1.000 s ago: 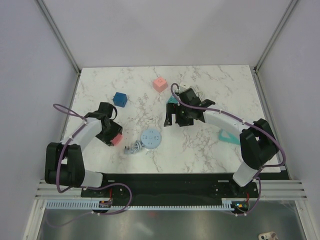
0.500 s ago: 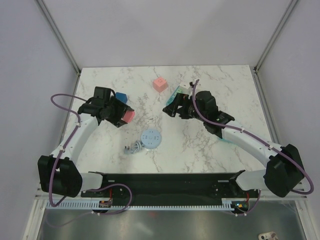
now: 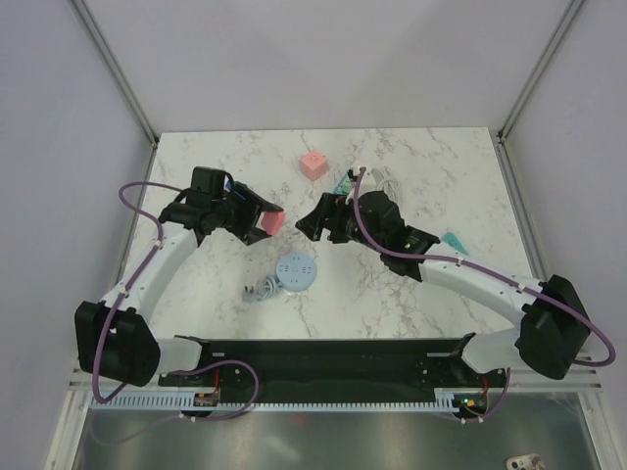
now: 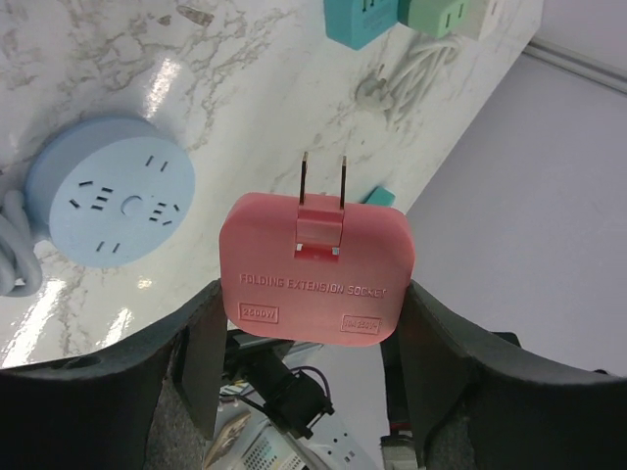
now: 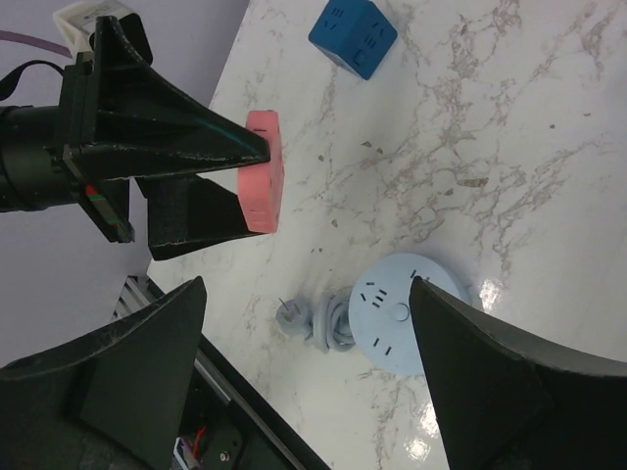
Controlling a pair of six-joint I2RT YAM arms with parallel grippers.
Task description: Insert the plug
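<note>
My left gripper [image 3: 261, 221] is shut on a pink folding plug block [image 4: 315, 269]. It holds the block above the table, and its two metal prongs [image 4: 323, 181] point away from the wrist. The block also shows in the right wrist view [image 5: 265, 183] and the top view [image 3: 271, 223]. A light blue round socket [image 3: 295, 270] lies flat on the marble below and between both grippers, and shows in both wrist views [image 4: 110, 203] [image 5: 407, 311]. Its grey coiled cable and plug [image 5: 304, 318] lie at its left. My right gripper [image 3: 315, 223] is open and empty, facing the left gripper.
A pink cube [image 3: 313, 164] sits at the back. A blue cube socket [image 5: 353, 34] lies behind the left arm. Teal and green adapters [image 4: 361, 18] with a white cable [image 3: 382, 181] lie behind the right wrist. A teal piece [image 3: 453, 240] lies to the right.
My left gripper carried the pink plug block from near the front left up and right toward the middle. My right gripper swung left toward it, over the round socket.
</note>
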